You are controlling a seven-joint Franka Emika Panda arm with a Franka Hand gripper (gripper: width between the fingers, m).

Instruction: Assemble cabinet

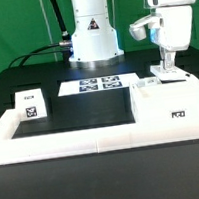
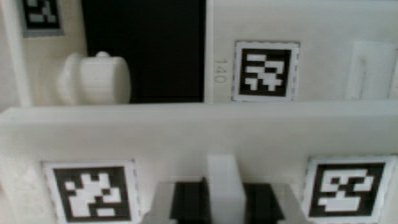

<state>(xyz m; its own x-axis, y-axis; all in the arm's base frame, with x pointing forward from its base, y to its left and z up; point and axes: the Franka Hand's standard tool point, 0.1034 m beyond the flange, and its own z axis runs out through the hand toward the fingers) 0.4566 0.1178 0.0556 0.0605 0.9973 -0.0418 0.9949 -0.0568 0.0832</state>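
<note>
Arm's low over the cabinet (image 1: 174, 103) at the counter (image 1: 89, 114) edge, looks like panel-fitting. Jaws: a white strip sits between them, but clamped? Can't tell. Next calls for careful alignment.

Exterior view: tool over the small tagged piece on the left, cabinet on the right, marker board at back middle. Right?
One thing is off: the tool is not over the small tagged piece. It hangs over the cabinet on the exterior view's right, as the exterior view shows. The small piece on the left and the marker board at back middle are as you said.
</note>
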